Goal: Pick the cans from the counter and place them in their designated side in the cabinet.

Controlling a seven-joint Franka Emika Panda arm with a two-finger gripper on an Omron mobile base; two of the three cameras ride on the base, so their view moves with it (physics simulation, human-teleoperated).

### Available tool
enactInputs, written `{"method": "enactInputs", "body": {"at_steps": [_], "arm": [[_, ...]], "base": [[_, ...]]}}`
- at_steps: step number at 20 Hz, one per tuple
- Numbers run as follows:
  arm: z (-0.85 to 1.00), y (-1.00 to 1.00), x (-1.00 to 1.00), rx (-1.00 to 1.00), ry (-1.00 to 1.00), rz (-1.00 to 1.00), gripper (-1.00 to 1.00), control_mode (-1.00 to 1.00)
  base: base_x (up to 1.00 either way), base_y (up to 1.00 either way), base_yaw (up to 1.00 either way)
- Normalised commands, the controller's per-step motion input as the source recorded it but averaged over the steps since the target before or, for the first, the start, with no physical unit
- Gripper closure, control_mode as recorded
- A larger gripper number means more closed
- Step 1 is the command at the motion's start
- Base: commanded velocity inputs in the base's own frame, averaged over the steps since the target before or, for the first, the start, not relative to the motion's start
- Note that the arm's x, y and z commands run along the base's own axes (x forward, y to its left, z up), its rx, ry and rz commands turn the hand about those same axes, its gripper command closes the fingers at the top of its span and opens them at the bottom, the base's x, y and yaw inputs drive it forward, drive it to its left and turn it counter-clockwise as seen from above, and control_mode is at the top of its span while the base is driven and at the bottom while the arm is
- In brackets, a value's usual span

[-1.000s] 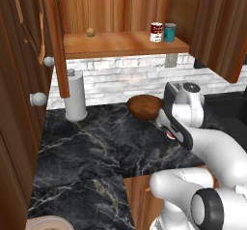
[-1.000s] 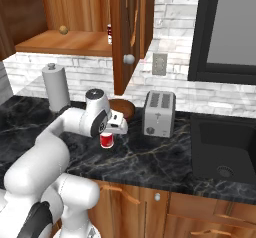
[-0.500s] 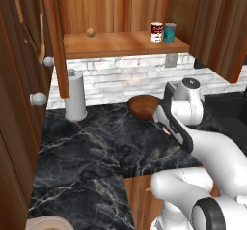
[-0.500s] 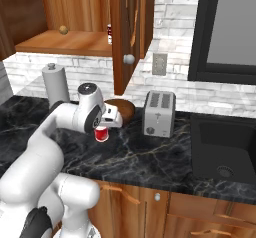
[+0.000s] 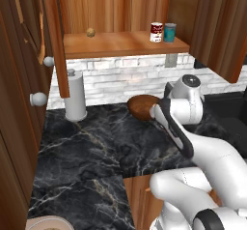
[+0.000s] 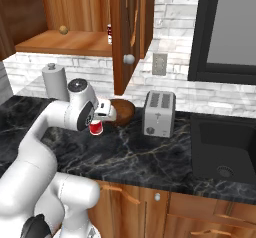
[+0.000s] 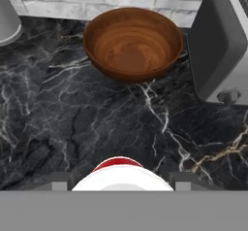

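- above the counter (image 6: 150, 154), just before a wooden bowl (image 7: 133, 43), the bright red can (image 6: 95, 128) is hanging pinched in the gripper (image 6: 96, 127).
- next, judging by the open cabinet (image 5: 120, 43), it is needing a lift to the shelf beside the dark-labelled can (image 5: 156, 32).

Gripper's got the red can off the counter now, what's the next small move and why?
Probably keep lifting the red can straight up in the gripper before heading to the cabinet. The can hangs low over the counter, beside the wooden bowl, and the shelf, already holding another red can, sits well above it.
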Motion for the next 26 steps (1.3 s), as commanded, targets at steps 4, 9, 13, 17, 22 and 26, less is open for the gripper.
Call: {"method": "enactInputs", "body": {"at_steps": [4, 9, 13, 17, 22, 26], "arm": [[0.33, 0.12, -0.20, 0.00, -0.08, 0.01, 1.00, -1.00], [0.38, 0.10, -0.22, 0.00, -0.04, 0.01, 1.00, -1.00], [0.37, 0.06, -0.25, 0.00, -0.04, 0.01, 1.00, -1.00], [0.35, 0.03, -0.26, 0.00, -0.05, 0.01, 1.00, -1.00], [0.35, 0.07, -0.21, 0.00, -0.06, 0.01, 1.00, -1.00], [0.36, 0.08, -0.20, 0.00, -0.06, 0.02, 1.00, -1.00]], "base": [[0.00, 0.00, 0.00], [0.00, 0.00, 0.00], [0.00, 0.00, 0.00], [0.00, 0.00, 0.00], [0.00, 0.00, 0.00], [0.00, 0.00, 0.00]]}}
